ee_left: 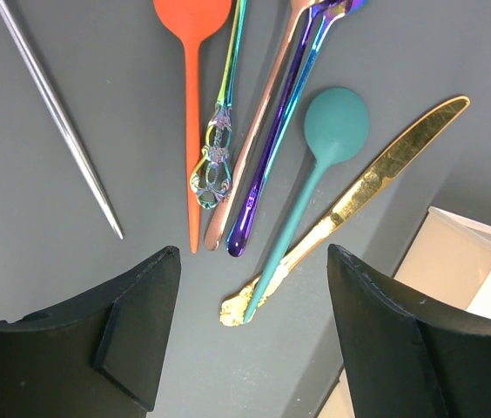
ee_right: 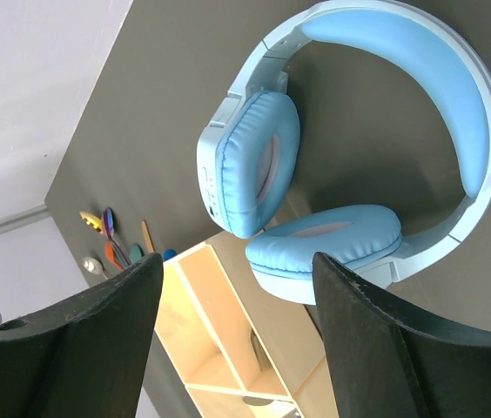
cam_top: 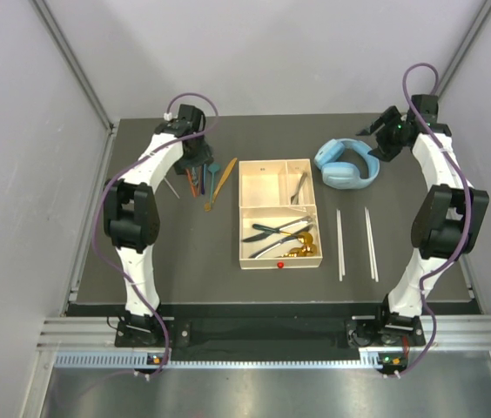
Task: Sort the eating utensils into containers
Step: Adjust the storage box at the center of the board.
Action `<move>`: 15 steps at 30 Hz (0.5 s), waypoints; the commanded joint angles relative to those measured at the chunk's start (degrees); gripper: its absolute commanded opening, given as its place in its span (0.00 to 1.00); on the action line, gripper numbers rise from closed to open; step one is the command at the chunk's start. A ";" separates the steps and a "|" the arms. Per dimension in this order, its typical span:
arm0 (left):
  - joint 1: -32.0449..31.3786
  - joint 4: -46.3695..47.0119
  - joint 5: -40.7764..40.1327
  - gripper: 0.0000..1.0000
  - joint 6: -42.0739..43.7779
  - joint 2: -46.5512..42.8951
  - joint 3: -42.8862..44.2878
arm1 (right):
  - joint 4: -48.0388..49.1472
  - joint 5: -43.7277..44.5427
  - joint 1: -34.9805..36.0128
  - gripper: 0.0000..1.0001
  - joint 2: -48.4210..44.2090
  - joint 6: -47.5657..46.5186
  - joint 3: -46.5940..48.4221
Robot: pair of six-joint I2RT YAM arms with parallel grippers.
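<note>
A cluster of loose cutlery, among it a teal spoon and a gold knife, was pictured flat on the table left of the tray, beneath the left gripper, whose fingers were spread and empty. The right gripper, likewise spread, was seen above the headphones. The pieces were judged light, stiff and slippery, best pinched across the handle.

No legible text, brand or number found in any view. Only sign-like mark: small red dot noted on near rim of cream tray. Tiny dark speck on tray far rim, too small to be read. Small button marks seen on earcup edge of light-blue headphones, not readable.
</note>
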 commanded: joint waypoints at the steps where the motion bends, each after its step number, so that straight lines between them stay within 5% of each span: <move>1: 0.47 1.15 -0.91 0.73 -0.27 -4.41 -1.69 | 0.32 0.63 0.45 0.70 -2.44 -1.13 0.68; 15: 0.47 1.85 -0.29 0.73 -1.06 -5.64 -3.54 | 1.11 0.98 0.45 0.70 -4.82 -1.13 -1.44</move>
